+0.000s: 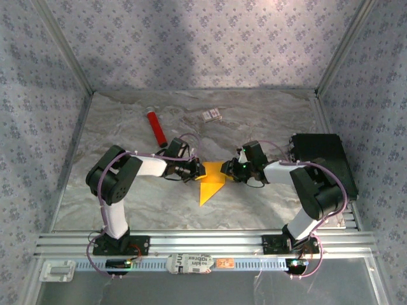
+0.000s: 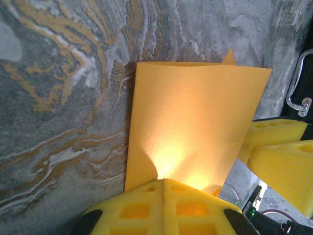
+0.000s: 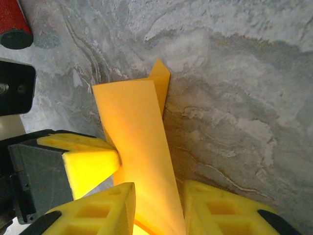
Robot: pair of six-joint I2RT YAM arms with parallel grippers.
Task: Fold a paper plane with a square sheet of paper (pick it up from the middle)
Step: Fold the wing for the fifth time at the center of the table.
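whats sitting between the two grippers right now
The partly folded sheet of paper, seen in the top view: the left gripper is shut on one side, and the other side sits between the fingers of the right gripper.

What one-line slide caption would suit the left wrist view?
Left tool shut on the folded orange-yellow paper, with the marbled table behind.

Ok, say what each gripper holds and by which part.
The left gripper pinches an edge of the folded sheet of paper; the right gripper is still open around it nearby, from the other side.
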